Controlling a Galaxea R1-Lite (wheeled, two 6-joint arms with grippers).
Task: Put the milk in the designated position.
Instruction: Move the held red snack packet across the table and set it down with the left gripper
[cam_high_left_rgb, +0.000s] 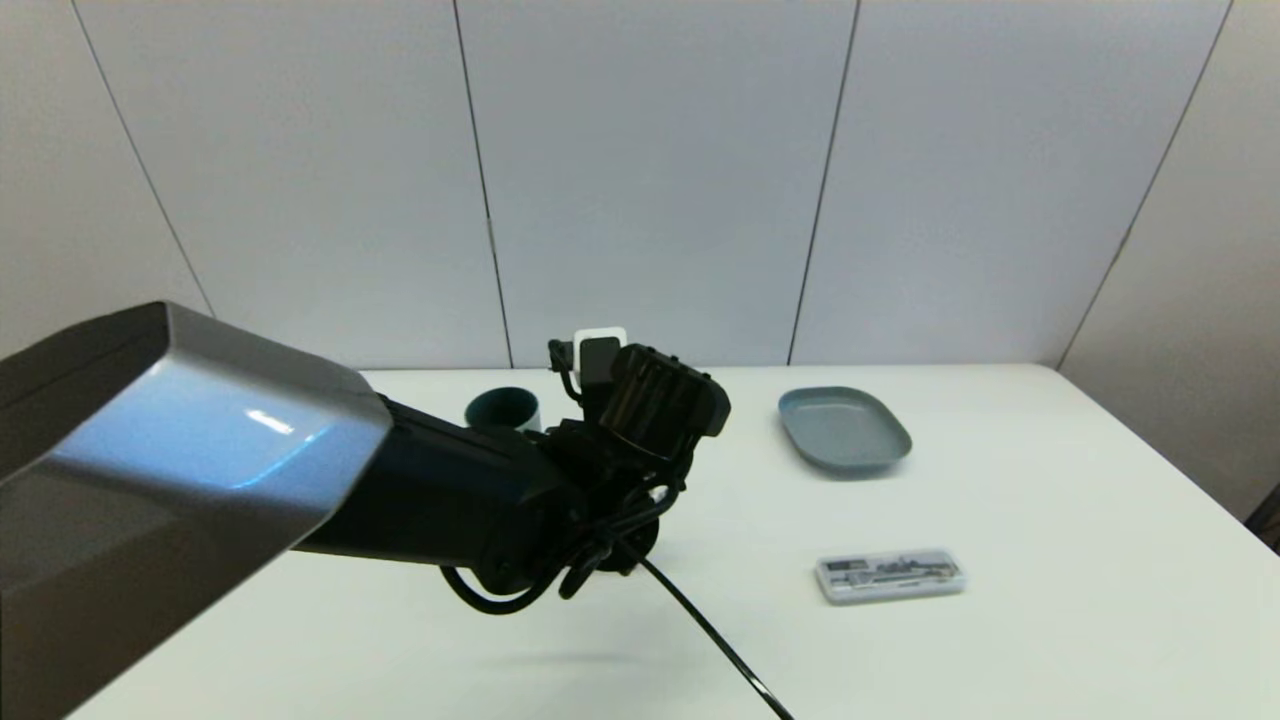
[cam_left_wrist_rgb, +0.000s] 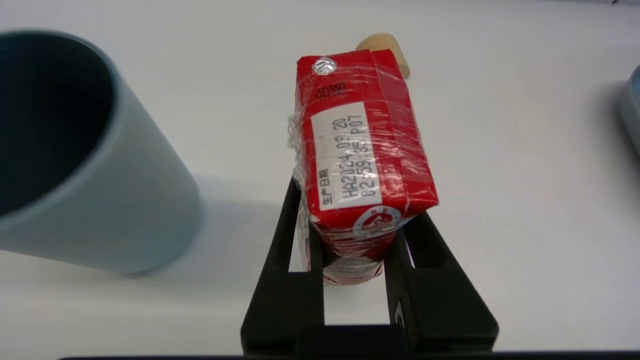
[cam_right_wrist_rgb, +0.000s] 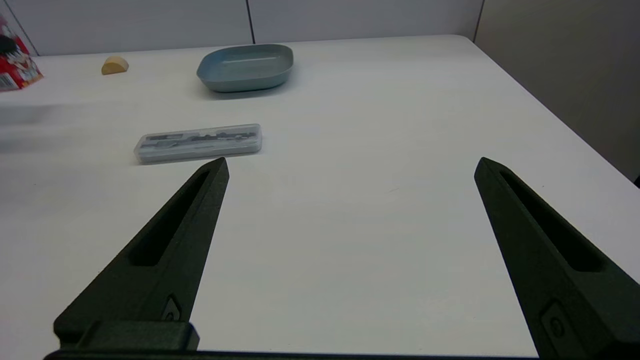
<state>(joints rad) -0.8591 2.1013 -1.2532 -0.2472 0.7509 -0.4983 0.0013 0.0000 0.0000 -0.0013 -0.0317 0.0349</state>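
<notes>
**Milk carton gripped by left arm, placement not yet made**

Progress: the left gripper (cam_left_wrist_rgb: 350, 240) is closed on the lower body of the milk, a small red box-shaped carton wrapped in clear film (cam_left_wrist_rgb: 362, 150), one black finger (cam_left_wrist_rgb: 295, 250) on each broad face. The carton is lifted clear of the white table (cam_left_wrist_rgb: 500, 225). It is beside the light-blue cylindrical cup (cam_left_wrist_rgb: 125, 210), with a small tan block (cam_left_wrist_rgb: 387, 45) just beyond it. Which position is designated is not marked; release remains outstanding.

Orientation: the carton appears roughly upright, long axis vertical, date-stamped top facing the wrist camera.

The right gripper (cam_right_wrist_rgb: 350, 170) is parked over bare table, fingers spread wide, holding nothing
</notes>
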